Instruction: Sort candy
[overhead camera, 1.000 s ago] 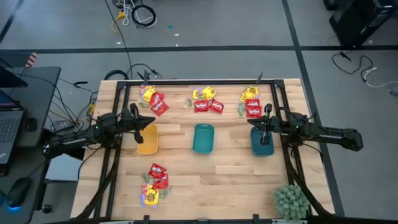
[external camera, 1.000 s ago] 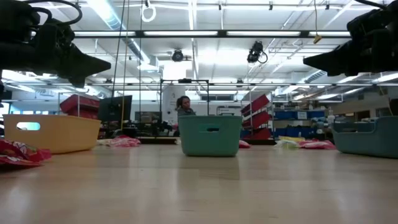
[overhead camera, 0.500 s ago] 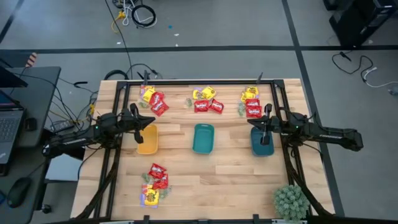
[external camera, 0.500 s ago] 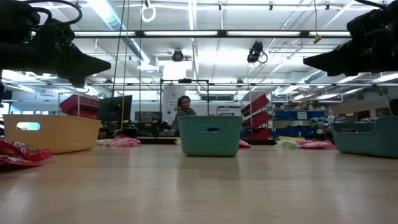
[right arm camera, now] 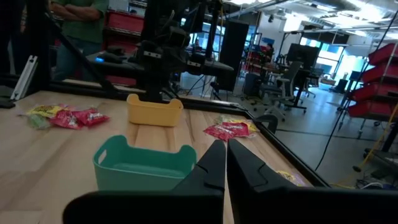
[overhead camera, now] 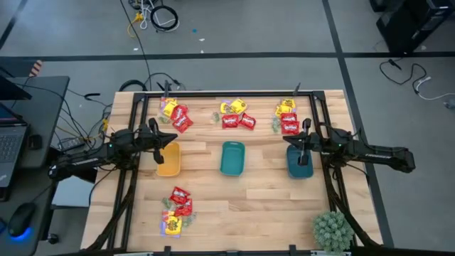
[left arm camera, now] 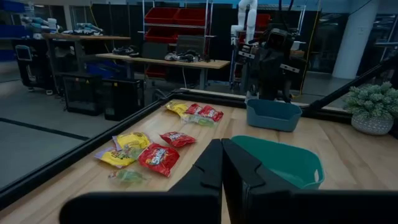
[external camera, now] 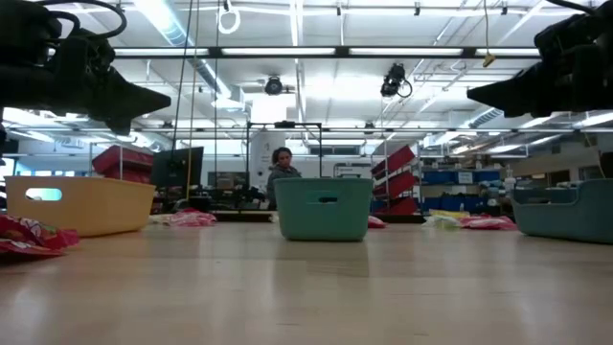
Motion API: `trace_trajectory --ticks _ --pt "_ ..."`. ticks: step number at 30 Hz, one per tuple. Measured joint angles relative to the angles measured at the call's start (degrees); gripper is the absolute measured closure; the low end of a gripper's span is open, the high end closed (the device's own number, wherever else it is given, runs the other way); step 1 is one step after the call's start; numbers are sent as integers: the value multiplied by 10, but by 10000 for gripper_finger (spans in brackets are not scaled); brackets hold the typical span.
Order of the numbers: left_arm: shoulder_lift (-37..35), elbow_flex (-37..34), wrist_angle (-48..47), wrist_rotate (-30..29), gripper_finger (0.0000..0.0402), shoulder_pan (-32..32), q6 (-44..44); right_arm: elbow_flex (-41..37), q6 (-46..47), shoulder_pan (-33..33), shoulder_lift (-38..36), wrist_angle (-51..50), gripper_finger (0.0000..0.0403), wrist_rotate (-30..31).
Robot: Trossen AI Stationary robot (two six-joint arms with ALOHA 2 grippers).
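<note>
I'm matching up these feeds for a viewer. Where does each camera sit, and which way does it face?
High view: overhead, straight down on the wooden table; both arms show.
Low view: at tabletop height, facing the room; both arms hang overhead.
Left wrist view: past the shut left claw toward the glossy red candy packets.
Right wrist view: past the shut right claw toward the oblong yellow-orange plastic tray.
Shared: the middle oblong teal plastic tray appears in the high and low views.

Apart from the Skittles name on the candy, I can read no text, brand, number or sign in any view. The red candy packets (left arm camera: 159,157) at lower left of my left wrist view carry pale lettering, and on the nearer one it reads "Skittles".
</note>
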Motion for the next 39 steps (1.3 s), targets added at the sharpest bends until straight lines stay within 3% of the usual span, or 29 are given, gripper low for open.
trace_trajectory --ticks 12,15,26,33,39 --pt "0 0 10 0 397 0 8 0 31 0 4 132 398 2" --pt "0 0 24 0 397 0 27 2 67 0 21 131 398 30" --pt "0 0 64 -1 397 0 40 105 110 0 175 112 398 104" --pt "0 0 62 0 397 -1 36 181 147 0 299 73 398 110" --pt "0 0 61 3 397 -1 35 259 199 1 383 -18 364 110"
